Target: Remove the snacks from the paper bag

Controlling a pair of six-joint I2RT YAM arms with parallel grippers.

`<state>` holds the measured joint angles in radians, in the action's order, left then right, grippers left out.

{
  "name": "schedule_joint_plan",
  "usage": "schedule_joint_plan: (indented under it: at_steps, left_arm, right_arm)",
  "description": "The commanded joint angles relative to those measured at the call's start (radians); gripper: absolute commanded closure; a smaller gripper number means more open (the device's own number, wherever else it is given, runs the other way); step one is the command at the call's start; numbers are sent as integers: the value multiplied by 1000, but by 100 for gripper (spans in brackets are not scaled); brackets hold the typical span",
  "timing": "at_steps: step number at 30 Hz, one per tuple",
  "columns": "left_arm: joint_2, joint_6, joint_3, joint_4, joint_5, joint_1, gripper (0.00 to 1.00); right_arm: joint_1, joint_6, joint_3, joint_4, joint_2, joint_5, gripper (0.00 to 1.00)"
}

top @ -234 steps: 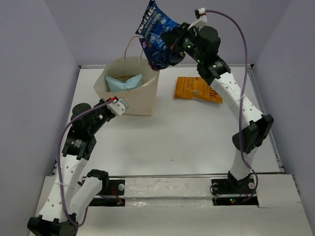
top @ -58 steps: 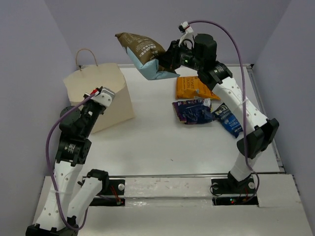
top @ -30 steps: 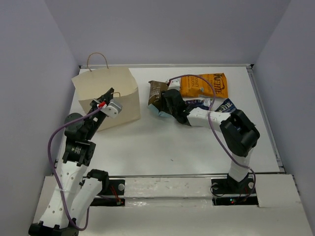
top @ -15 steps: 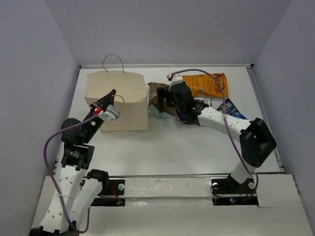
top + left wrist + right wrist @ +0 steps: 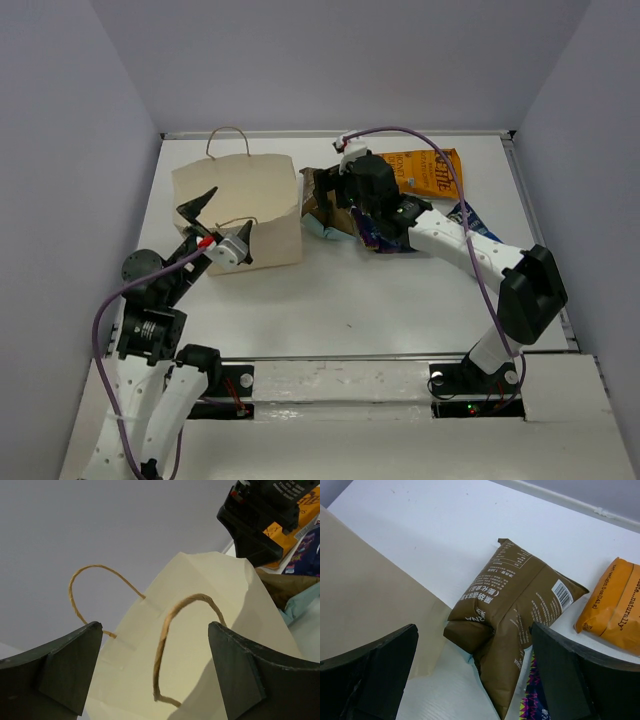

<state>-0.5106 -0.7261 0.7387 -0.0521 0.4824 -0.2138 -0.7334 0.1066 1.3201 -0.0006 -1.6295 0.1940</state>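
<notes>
White tabletop (image 5: pixel 350 290) holds the paper bag (image 5: pixel 245 200), standing just ahead of the left gripper (image 5: pixel 155 645), whose jaws gape wide and empty. Right gripper (image 5: pixel 474 630), jaws also spread, hangs over the brown packet (image 5: pixel 515 600).

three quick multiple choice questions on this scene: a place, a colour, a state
1. Where is the brown packet? A) on the table beside the paper bag B) inside the bag C) in an end effector
2. The chip packet near the table's far edge is: A) green B) orange C) white
3. The right end effector is: A) shut on a packet B) shut on a handle C) open, holding nothing
Answers: 1 A, it lies on the white surface by the bag; 2 B, orange wrapper; 3 C, it stands wide open, nothing gripped.
</notes>
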Motion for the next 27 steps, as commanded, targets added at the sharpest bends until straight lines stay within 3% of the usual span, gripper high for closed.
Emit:
schedule_joint_plan:
  at_steps: [1,6,11,14,15,16,17,19,24,27]
  left_arm:
    - [53,-62,67,145,27,4,1]
    - [109,-110,119,322,50,4,1]
    - [171,-15,188,324,-31,4,1]
    - [201,169,263,261,-299,4,2]
    - [199,189,260,229,-588,4,2]
    - [195,168,242,184,-739,4,2]
    - [172,124,185,63,-1021,4,2]
    - [129,41,142,-69,-1198,2,1]
    - [-35,269,189,93,-1136,33,1]
    - [-159,290,227,100,-1127,82,1]
  right_arm:
    - [2,-31,59,4,57,-11,0]
    - [2,-54,90,-44,54,-24,0]
    - [90,46,119,-110,59,-15,0]
    - [245,149,123,-205,65,47,0]
    - [341,177,120,-252,78,64,0]
    - [395,206,107,-271,89,64,0]
    - [448,258,96,-297,100,62,0]
    - [596,297,67,-306,135,45,0]
    - [831,343,-24,-352,168,18,0]
    - [939,338,-35,-392,139,27,0]
